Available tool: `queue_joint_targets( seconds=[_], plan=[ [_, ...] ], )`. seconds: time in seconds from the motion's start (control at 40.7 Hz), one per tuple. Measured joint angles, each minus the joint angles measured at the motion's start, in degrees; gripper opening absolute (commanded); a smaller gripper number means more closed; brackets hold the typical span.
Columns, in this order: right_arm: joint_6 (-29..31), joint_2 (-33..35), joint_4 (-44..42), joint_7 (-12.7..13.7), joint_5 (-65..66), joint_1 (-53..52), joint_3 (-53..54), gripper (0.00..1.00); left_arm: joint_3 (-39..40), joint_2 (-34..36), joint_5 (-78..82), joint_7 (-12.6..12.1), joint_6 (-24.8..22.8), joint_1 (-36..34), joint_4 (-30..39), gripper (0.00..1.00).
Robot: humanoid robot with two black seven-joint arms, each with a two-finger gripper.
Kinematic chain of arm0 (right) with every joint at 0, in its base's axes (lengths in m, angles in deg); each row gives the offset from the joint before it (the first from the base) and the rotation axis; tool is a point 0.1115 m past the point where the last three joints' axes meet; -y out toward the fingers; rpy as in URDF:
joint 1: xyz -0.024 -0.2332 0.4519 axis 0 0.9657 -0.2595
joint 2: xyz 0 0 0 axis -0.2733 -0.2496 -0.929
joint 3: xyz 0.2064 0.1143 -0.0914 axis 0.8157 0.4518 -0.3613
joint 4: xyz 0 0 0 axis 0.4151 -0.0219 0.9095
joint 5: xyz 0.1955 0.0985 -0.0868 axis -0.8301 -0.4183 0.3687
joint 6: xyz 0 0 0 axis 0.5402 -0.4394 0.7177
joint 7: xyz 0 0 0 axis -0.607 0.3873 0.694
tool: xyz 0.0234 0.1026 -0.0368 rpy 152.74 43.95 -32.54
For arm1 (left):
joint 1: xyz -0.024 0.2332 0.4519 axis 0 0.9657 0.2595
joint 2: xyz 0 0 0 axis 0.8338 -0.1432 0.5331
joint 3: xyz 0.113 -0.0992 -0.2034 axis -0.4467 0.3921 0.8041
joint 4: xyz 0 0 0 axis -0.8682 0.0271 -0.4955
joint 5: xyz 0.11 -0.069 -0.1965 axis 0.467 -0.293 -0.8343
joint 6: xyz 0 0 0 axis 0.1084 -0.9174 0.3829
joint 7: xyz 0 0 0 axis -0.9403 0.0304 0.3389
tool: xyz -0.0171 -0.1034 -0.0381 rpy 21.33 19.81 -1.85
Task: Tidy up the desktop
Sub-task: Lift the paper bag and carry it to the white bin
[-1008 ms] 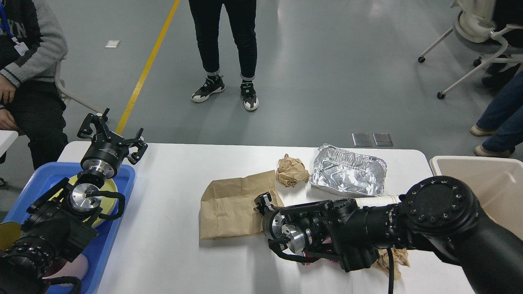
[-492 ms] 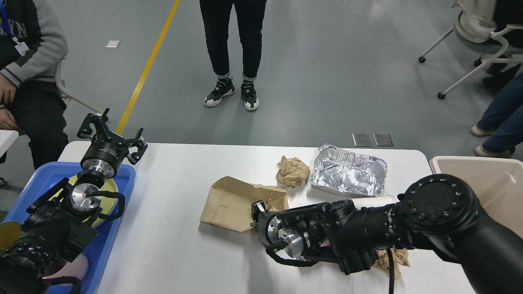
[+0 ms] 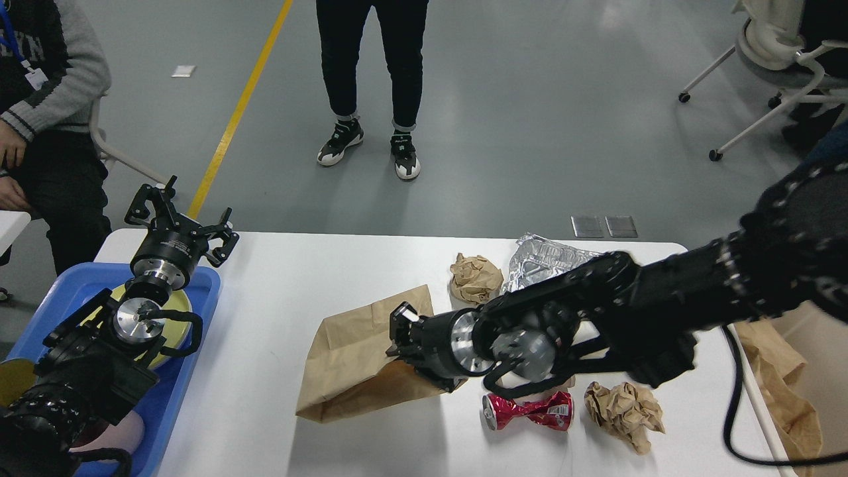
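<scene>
Right end effector (image 3: pixel 399 329) gripping paper bag (image 3: pixel 358 361), blue tray (image 3: pixel 199 301) holding yellow plate (image 3: pixel 173 317)

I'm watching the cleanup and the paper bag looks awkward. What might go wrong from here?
The right hand grips only the edge of the flat brown paper bag, so it may slip or tear. The sagging bag could sweep the crushed red can or the crumpled brown paper ball off the white desktop.
</scene>
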Motion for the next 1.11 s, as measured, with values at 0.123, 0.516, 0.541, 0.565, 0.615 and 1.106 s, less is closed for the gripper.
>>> queue_joint_targets(
  seconds=[0.123, 0.516, 0.541, 0.565, 0.615, 1.106],
  plan=[
    [12.5, 4.2, 2.1, 0.0, 4.7, -11.9, -7.1, 0.00, 0.0, 0.0, 0.0, 0.0, 0.0, 0.0, 0.0, 0.98],
    [29.9, 10.9, 0.8, 0.4, 30.5, -32.1, -30.1, 0.00, 0.0, 0.0, 0.0, 0.0, 0.0, 0.0, 0.0, 0.98],
    [29.9, 10.9, 0.4, 0.5, 31.1, -32.1, -31.4, 0.00, 0.0, 0.0, 0.0, 0.0, 0.0, 0.0, 0.0, 0.98],
    [29.6, 11.0, -0.9, 0.5, 32.1, -32.0, -34.1, 0.00, 0.0, 0.0, 0.0, 0.0, 0.0, 0.0, 0.0, 0.98],
    [29.4, 11.0, -2.2, 0.5, 32.5, -31.6, -36.1, 0.00, 0.0, 0.0, 0.0, 0.0, 0.0, 0.0, 0.0, 0.98],
    [25.5, 13.9, -23.0, 0.8, 33.1, -14.6, -54.5, 0.00, -0.1, 0.0, 0.0, 0.0, 0.0, 0.0, 0.0, 0.98]
  ],
)
